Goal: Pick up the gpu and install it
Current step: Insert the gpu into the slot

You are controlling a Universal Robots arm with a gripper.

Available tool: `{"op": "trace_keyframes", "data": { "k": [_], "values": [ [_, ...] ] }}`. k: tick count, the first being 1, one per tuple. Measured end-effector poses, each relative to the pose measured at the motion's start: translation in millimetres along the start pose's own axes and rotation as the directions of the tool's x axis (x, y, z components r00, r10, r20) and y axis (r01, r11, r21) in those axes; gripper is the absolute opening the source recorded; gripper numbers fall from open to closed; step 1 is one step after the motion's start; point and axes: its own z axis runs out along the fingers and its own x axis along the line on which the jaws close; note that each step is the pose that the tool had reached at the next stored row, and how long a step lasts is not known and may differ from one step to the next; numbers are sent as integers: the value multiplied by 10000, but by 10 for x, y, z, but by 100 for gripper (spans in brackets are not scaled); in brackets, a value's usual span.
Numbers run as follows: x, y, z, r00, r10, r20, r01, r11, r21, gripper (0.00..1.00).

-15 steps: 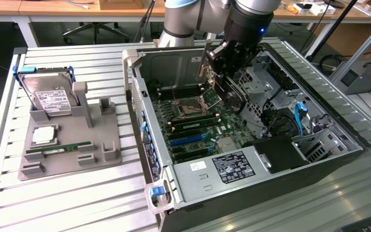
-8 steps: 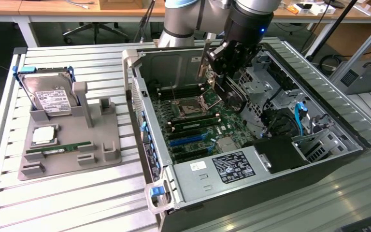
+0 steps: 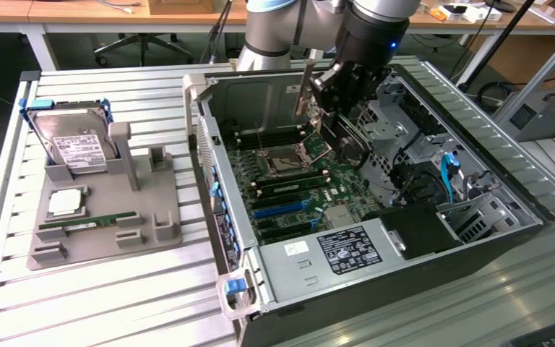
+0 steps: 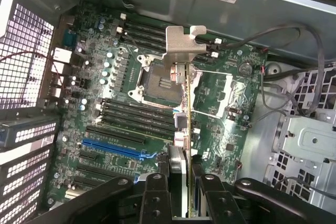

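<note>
Gpu [image 4: 183, 45] clamped edge-on in the gripper [image 4: 182, 179] above the open computer case [image 3: 258, 87]

The gpu is held upright between the closed-in fingers [image 4: 157, 195] – its silvery bracket end sticks up beside the gripper. It is raised over the motherboard [image 4: 121, 103], beside the CPU socket [image 4: 157, 80], and is seated in no slot. The blue slot [image 4: 113, 148] is seen close to the fingers – grey cables [image 4: 299, 61] are draped along the case's side. Outside the case, on the exterior view's left, the hard drive [image 3: 73, 141] and memory stick [image 3: 89, 222] are kept on a grey holder [image 3: 104, 246].
</note>
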Motion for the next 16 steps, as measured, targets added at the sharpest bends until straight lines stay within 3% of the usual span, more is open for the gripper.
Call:
{"op": "trace_keyframes", "data": {
  "k": [16],
  "values": [
    [0,0,1,9984,-571,-25,571,9984,-14,27]
  ]
}}
